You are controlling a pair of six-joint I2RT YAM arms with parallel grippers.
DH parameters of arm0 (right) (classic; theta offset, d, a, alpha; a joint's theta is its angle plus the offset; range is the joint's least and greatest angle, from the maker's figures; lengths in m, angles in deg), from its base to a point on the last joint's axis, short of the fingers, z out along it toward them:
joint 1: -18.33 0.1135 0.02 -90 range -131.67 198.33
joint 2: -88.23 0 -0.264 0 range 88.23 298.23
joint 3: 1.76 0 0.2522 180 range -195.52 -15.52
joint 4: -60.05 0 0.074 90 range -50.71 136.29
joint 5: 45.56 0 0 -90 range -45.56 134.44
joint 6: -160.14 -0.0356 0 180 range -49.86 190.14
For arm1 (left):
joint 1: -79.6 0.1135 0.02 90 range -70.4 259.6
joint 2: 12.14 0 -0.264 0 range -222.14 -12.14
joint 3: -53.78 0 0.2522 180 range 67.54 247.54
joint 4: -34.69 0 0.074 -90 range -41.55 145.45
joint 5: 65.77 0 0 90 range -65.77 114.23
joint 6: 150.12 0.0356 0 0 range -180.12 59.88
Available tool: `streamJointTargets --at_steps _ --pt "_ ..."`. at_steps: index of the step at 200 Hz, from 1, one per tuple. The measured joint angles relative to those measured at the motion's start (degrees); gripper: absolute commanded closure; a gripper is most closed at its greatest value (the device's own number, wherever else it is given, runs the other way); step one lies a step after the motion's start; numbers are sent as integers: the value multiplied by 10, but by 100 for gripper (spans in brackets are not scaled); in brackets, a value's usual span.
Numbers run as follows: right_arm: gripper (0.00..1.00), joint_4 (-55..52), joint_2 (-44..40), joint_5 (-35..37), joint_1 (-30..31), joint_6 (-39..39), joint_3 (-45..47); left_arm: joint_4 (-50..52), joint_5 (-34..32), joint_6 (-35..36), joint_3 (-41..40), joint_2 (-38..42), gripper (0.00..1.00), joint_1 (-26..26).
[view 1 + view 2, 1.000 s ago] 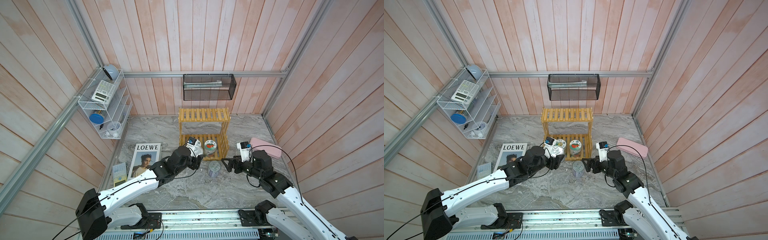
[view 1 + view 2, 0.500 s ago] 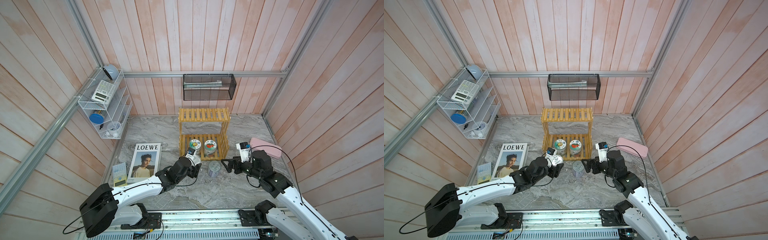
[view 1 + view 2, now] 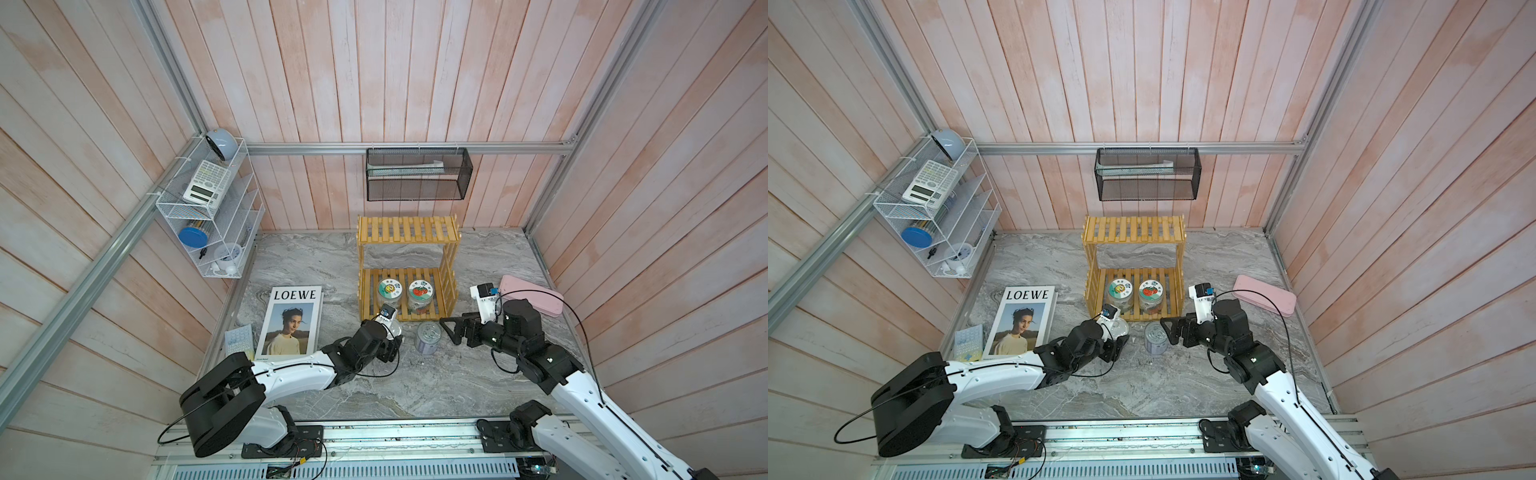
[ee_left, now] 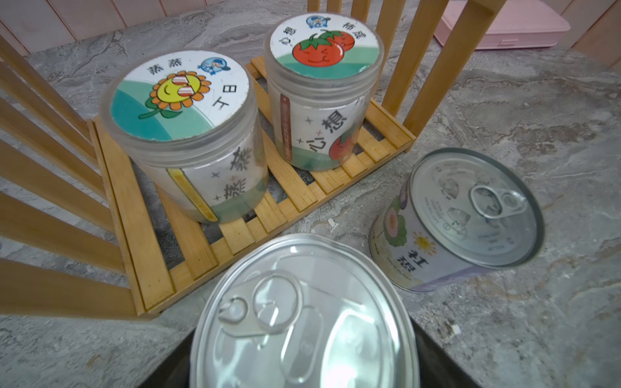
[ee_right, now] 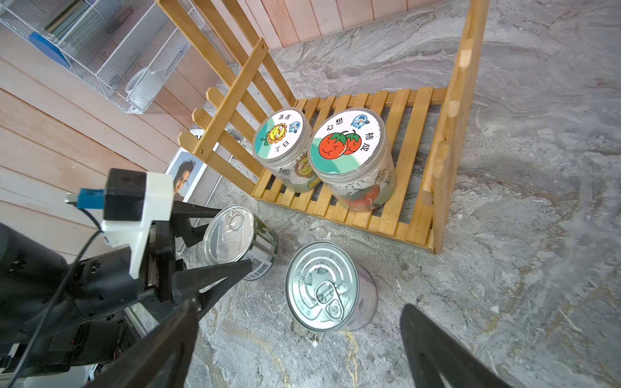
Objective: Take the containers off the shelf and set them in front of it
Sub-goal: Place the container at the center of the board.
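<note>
left gripper (image 5: 232, 238) clamped on the sides of a barcode-labelled pull-ring tin (image 5: 228, 231), holding it upright just in front of the yellow slatted shelf (image 4: 134, 218). right gripper (image 3: 448, 330) spread wide and empty, near the purple-labelled tin (image 5: 326, 289), which stands on the marble tabletop (image 3: 415, 386) beside the held tin. sunflower-lid jar (image 4: 178, 97) and tomato-lid jar (image 4: 322, 43) stand side by side on the shelf's lower tier.

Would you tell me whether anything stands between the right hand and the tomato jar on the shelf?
Yes: the purple tin stands on the table right in front of the shelf, between the open right hand and the tomato jar on the lower tier. Nothing else visible stands in that path.
</note>
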Motion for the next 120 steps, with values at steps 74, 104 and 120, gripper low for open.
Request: streamJointTargets --at_steps 74,104,120 --pt "2 6 -10 -7 0 -9 2 -45 0 7 -13 -38 26 0" --pt "2 12 -9 -10 0 -11 10 -54 -3 7 -22 -47 25 0" --pt "2 16 -5 -14 0 -12 15 -59 -7 7 -26 -53 24 0"
